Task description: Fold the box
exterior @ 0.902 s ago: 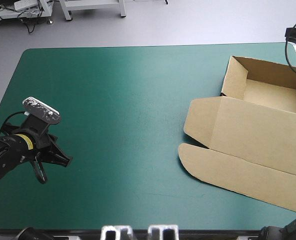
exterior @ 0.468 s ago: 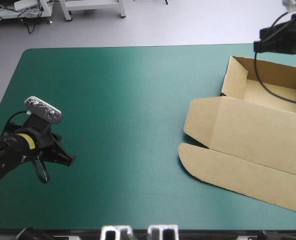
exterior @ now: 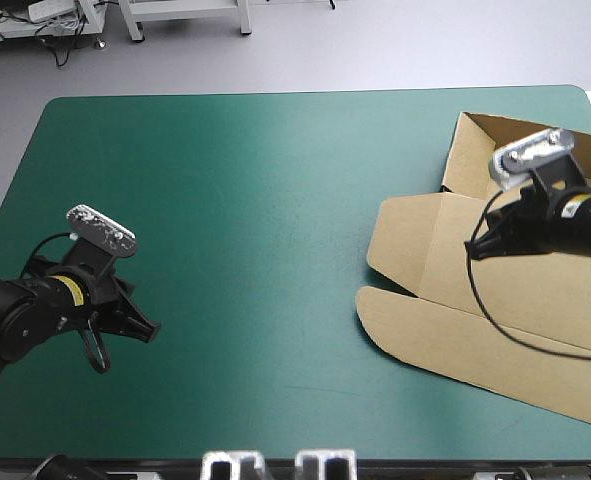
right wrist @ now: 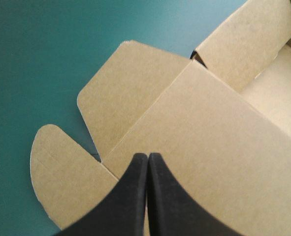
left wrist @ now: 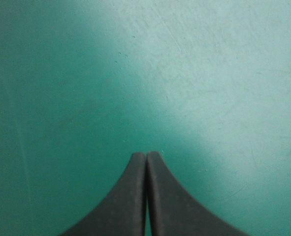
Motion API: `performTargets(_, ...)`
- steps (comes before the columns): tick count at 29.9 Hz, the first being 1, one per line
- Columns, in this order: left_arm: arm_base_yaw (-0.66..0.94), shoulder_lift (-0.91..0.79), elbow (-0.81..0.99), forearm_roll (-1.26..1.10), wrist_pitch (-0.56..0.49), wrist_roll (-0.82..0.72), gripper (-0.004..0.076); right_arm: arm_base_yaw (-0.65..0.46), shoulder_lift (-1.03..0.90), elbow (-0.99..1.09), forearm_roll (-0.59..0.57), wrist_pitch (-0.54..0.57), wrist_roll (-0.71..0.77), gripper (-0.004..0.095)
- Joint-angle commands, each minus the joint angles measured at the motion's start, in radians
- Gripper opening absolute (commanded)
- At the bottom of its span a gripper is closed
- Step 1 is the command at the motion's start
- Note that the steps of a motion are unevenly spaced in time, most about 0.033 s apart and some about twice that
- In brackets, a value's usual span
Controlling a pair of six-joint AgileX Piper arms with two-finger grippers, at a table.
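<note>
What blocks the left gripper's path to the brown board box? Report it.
Nothing visible. Only bare teal-green table cover lies between the shut left gripper and the brown board box. The shut right gripper hangs over the box's flat lid.

we see the table under its teal-green cover, rounded at the far corners. the brown box lies on its right side. its open tray stands with raised walls near the far right corner, and its lid lies flat on the cover, a rounded flap toward the near edge.
</note>
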Motion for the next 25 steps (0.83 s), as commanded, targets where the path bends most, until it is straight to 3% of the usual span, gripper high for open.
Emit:
performTargets(1,-0.004,-0.011,0.03,-0.023,-0.056,-0.003,-0.0009,0.003,-0.123,0.134,0.005,-0.11,-0.027,-0.0015)
performTargets(9,-0.004,-0.012,0.125,-0.122,-0.158,0.073,-0.0009,0.003,-0.314,0.378,0.005,-0.217,-0.075,-0.0015)
performTargets(18,-0.004,-0.114,0.233,-0.122,-0.329,0.071,-0.001,0.003,-0.43,0.464,0.005,-0.224,-0.075,-0.0015)
performTargets(25,-0.004,-0.138,0.237,-0.101,-0.318,0.068,-0.0009,0.003,-0.434,0.464,0.005,-0.224,-0.075,-0.0015)
